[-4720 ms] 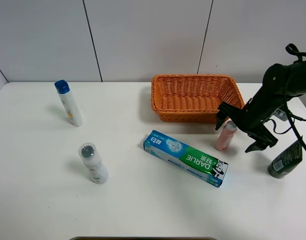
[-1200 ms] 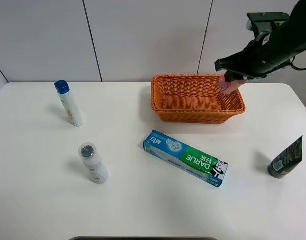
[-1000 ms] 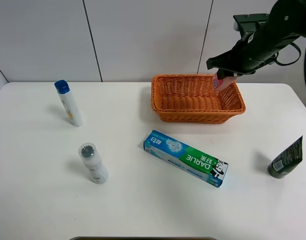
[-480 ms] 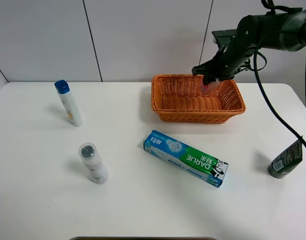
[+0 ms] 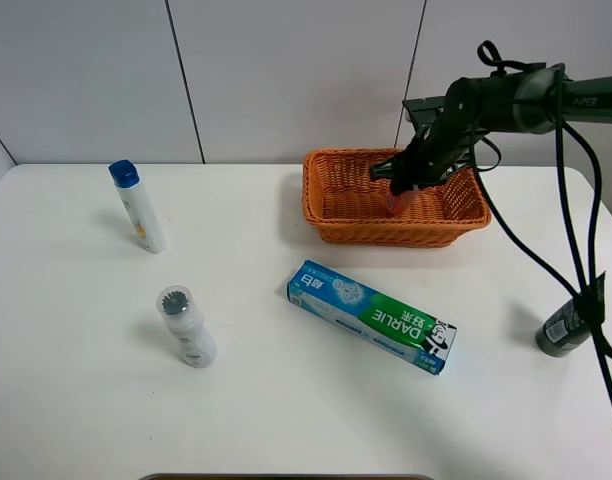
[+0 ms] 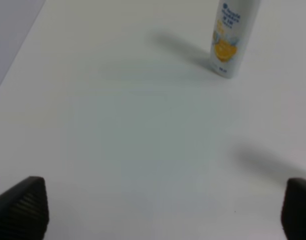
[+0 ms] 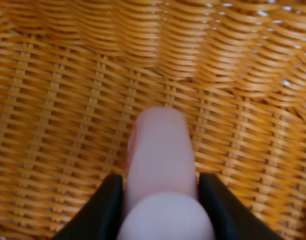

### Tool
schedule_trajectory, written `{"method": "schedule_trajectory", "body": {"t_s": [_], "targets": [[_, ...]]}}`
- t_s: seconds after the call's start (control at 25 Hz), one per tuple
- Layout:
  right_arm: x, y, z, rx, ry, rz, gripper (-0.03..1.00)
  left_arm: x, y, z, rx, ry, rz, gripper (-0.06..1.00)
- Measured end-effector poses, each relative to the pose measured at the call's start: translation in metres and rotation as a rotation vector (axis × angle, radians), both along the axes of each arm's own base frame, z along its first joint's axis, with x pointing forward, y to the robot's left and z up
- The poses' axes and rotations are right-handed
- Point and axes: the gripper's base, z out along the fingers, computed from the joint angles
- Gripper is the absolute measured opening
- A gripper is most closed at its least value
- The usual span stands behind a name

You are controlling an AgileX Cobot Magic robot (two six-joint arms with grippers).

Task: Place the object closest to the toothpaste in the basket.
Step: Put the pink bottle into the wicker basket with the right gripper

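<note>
The toothpaste box [image 5: 372, 315] lies flat in the middle of the white table. My right gripper [image 5: 404, 186] is shut on a small pink bottle [image 5: 397, 199] and holds it inside the orange wicker basket [image 5: 321, 208], close above the woven bottom. In the right wrist view the pink bottle [image 7: 161, 175] sits between the black fingers [image 7: 104, 206] over the basket weave [image 7: 58, 115]. My left gripper [image 6: 163, 210] is open over bare table, out of the exterior view; only its two fingertips show.
A white bottle with a blue cap [image 5: 138, 207] stands at the far left, also in the left wrist view [image 6: 234, 36]. A white bottle with a grey cap [image 5: 186, 326] stands in front of it. A dark tube [image 5: 570, 321] stands at the right edge.
My right gripper lifted the pink bottle from beside the toothpaste box, carried it over the basket, moved left and lowered it into the basket. The left arm has not moved.
</note>
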Motion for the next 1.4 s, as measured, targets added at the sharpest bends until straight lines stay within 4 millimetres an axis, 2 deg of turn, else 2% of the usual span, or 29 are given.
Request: {"method": "schedule_trajectory", "body": {"t_s": [0.16, 0.88, 0.96, 1.2, 1.28, 1.4], "targets": [[0.0005, 0.0024, -0.0075, -0.001, 0.011, 0.004, 0.37, 0.0000, 0.0000, 0.0000, 0.000, 0.000, 0.000, 0.94], [0.0008, 0.0026, -0.0073, 0.002, 0.007, 0.002, 0.38, 0.0000, 0.0000, 0.0000, 0.000, 0.000, 0.000, 0.94], [0.0008, 0.0026, -0.0073, 0.002, 0.007, 0.002, 0.45, 0.0000, 0.0000, 0.0000, 0.000, 0.000, 0.000, 0.94], [0.0022, 0.0029, -0.0048, 0.006, -0.014, 0.001, 0.90, 0.0000, 0.0000, 0.0000, 0.000, 0.000, 0.000, 0.94], [0.0023, 0.0029, -0.0047, 0.007, -0.016, 0.001, 0.96, 0.0000, 0.0000, 0.0000, 0.000, 0.000, 0.000, 0.94], [0.0025, 0.0029, -0.0046, 0.007, -0.018, 0.001, 0.99, 0.0000, 0.0000, 0.0000, 0.000, 0.000, 0.000, 0.94]]}}
